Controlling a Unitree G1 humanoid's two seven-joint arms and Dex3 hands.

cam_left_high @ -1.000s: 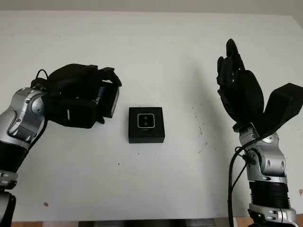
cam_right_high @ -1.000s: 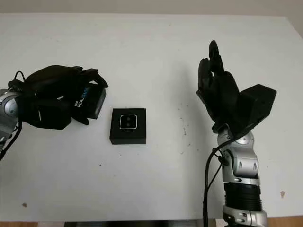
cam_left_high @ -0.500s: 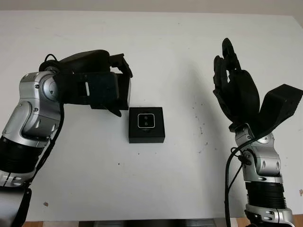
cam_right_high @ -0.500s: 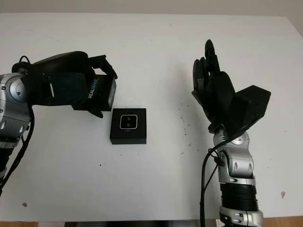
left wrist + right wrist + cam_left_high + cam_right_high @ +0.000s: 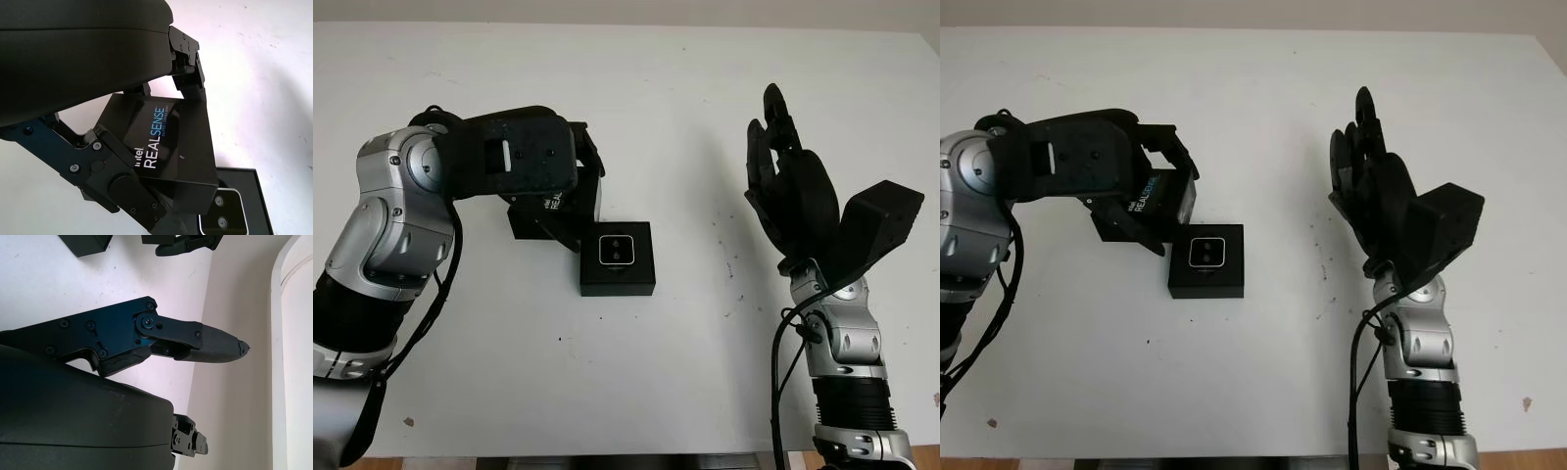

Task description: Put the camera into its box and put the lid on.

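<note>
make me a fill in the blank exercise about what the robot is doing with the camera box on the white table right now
The black cardboard lid printed REALSENSE is gripped by the robot's ____ hand.
The small black-faced camera already sits inside the open black ____.
The lid is held beside and partly above the box, so the box is not yet ____.
The right hand is raised above the white table and holds ____.

Missing words: left; box; closed; nothing
</note>
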